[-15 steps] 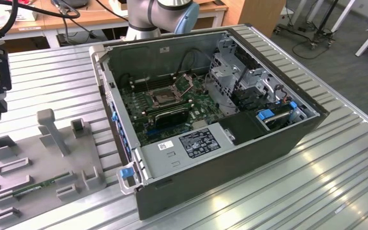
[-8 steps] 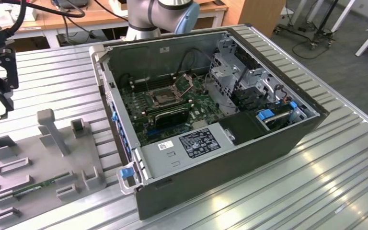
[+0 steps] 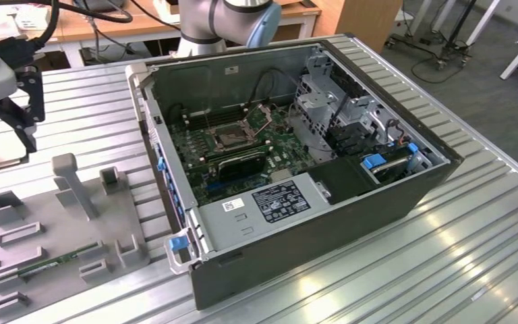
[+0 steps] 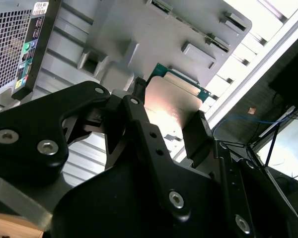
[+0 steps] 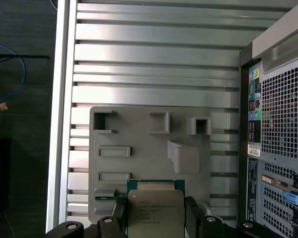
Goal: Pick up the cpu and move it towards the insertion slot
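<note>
Silvery cpu is clamped between the gripper's fingers, over the grey holder's edge; the slot lies inside the open case beside that holder, well apart from the cpu.

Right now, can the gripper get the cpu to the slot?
Probably yes. The gripper holds the cpu by its edges, the case's open side faces up, and nothing visible covers the slot.
</note>
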Available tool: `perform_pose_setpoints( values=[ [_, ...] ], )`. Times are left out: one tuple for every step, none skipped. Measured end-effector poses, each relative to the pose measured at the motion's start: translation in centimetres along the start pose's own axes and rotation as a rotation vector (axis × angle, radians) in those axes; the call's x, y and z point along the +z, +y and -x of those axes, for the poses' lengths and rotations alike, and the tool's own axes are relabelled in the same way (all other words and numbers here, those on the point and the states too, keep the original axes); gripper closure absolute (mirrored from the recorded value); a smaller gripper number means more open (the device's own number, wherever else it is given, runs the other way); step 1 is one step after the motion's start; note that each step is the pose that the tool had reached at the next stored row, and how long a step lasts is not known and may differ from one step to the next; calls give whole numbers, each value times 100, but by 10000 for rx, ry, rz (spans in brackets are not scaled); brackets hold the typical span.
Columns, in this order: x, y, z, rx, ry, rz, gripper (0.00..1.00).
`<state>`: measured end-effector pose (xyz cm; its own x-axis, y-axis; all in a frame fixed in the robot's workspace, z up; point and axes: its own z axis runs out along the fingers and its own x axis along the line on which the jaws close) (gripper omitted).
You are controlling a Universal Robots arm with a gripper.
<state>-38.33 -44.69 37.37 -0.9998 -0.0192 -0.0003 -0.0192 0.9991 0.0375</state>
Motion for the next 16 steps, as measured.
perform_pose_setpoints(
  values=[
    [0, 0, 22, 0, -1, 1, 45],
    [0, -1, 44, 0, 0, 0, 45],
    [0, -2, 65, 0, 1, 0, 45],
    [0, -2, 86, 1, 0, 0, 45],
    [0, -2, 107, 1, 0, 0, 45],
    [0, -2, 129, 1, 0, 0, 45],
    [0, -3, 150, 1, 0, 0, 45],
    [0, -3, 172, 1, -1, 0, 45],
    [0, -4, 195, 1, 0, 0, 45],
    [0, -4, 217, 1, 0, 0, 45],
    [-1, -5, 240, 0, 1, 0, 45],
    [0, -5, 264, 0, 0, 0, 45],
    [0, -6, 288, 0, 1, 0, 45],
    [0, -6, 312, 0, -1, 1, 45],
    [0, -6, 339, 0, -1, 1, 45],
    [0, -7, 364, 0, -1, 1, 45]
  ],
)
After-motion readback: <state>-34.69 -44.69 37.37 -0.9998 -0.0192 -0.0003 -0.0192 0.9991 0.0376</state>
